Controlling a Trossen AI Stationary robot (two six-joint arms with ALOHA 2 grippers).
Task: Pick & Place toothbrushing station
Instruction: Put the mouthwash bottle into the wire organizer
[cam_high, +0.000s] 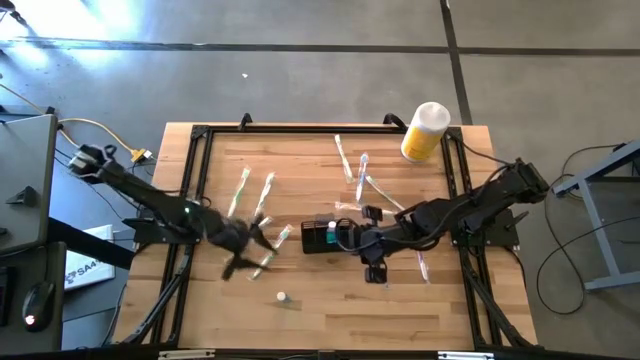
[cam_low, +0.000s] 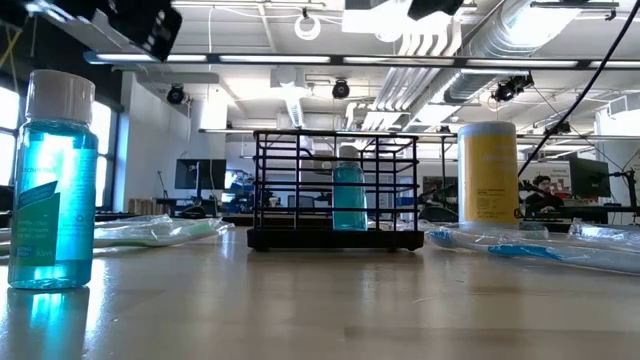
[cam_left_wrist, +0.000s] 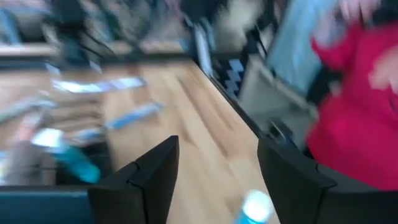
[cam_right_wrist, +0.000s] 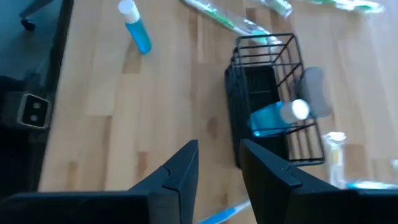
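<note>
The black wire-mesh caddy (cam_high: 322, 237) stands upright on its base mid-table, with a small blue bottle (cam_right_wrist: 277, 117) inside it; it also shows in the low view (cam_low: 335, 190). My right gripper (cam_right_wrist: 217, 168) hovers just right of the caddy (cam_right_wrist: 273, 99), fingers a narrow gap apart and empty; it also shows in the high view (cam_high: 368, 262). My left gripper (cam_high: 262, 248) is open and empty left of the caddy, over wrapped toothbrushes. In the left wrist view its fingers (cam_left_wrist: 149, 180) stand apart with table and the white-capped blue bottle between them.
A second blue bottle with a white cap (cam_high: 283, 297) stands near the front edge. A yellow cylinder with a white cap (cam_high: 425, 130) stands at the far right. Wrapped toothbrushes (cam_high: 350, 165) lie scattered behind and beside the caddy. A person in red (cam_left_wrist: 348, 112) is beyond the table.
</note>
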